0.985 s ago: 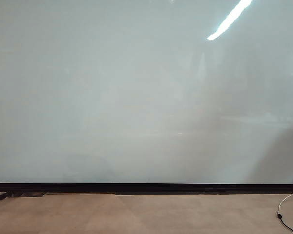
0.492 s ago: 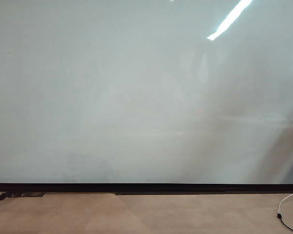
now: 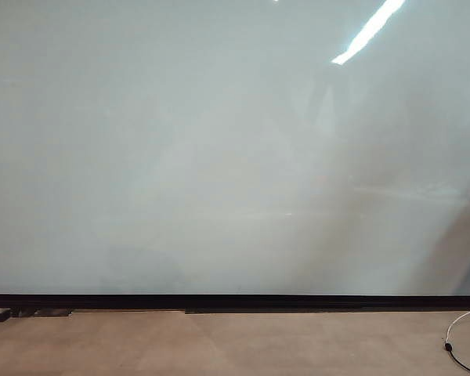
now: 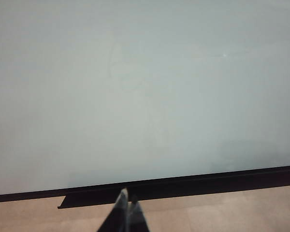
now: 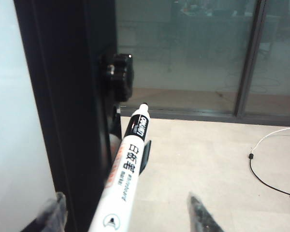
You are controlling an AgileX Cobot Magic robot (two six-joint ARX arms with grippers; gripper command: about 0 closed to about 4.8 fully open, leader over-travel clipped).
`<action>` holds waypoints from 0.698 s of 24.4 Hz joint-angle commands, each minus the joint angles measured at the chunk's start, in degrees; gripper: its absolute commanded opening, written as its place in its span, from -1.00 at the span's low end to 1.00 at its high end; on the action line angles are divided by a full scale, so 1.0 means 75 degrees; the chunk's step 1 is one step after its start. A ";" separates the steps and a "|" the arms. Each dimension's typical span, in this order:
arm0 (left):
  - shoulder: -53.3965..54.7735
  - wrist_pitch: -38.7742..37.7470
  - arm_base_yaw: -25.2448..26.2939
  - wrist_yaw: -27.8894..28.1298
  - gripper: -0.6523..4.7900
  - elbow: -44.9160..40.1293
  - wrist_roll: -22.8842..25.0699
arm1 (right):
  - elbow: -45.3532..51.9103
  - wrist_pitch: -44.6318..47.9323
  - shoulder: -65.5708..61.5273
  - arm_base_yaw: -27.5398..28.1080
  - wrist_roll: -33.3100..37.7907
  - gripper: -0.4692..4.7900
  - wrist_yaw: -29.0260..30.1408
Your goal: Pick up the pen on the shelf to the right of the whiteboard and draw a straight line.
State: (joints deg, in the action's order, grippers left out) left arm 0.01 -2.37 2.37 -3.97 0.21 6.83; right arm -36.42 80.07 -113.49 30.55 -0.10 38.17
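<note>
Exterior view gives us only the whiteboard (image 3: 219, 157), blank so far, with its black strip (image 3: 235, 301) along the lower edge above the floor (image 3: 219, 345) and a white cable (image 3: 462, 325) at the far right. Neither arm shows here, and no line has been drawn yet.

Left wrist view looks at the same blank board; the left end effector (image 4: 127, 212) shows only as two fingertips pressed together, so we read it as closed and empty, idling low in front of the board.

Right wrist view carries the work. The pen (image 5: 125, 174) lies on its perch against the black frame (image 5: 63, 96) at the board's right edge, just under a black knob (image 5: 120, 76), tip pointing away from the camera. The right end effector (image 5: 123, 212) has its fingers spread wide, one on each side of the barrel, not yet touching it as far as we can tell.

We judge ourselves at the pick-up step. Next we need to ease forward until the barrel sits between the pads, then close squarely and lift without knocking the pen off its perch.
</note>
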 commanded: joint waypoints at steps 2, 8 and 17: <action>0.0000 0.0096 -0.0003 -0.0015 -0.78 0.0026 0.0009 | -0.0032 0.0119 0.0023 -0.0044 -0.0079 0.33 -0.0099; 0.0000 0.0099 -0.0003 -0.0015 -0.78 0.0026 0.0009 | -0.0187 0.0119 0.0020 -0.0067 -0.0050 0.33 -0.0047; 0.0000 0.0096 -0.0003 -0.0015 -0.78 0.0026 0.0009 | -0.0239 0.0090 -0.0015 -0.0233 -0.0047 0.29 -0.0082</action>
State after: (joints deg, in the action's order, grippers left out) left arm 0.01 -2.37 2.37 -3.97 0.21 6.83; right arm -38.04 80.05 -113.54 28.91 -0.51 37.56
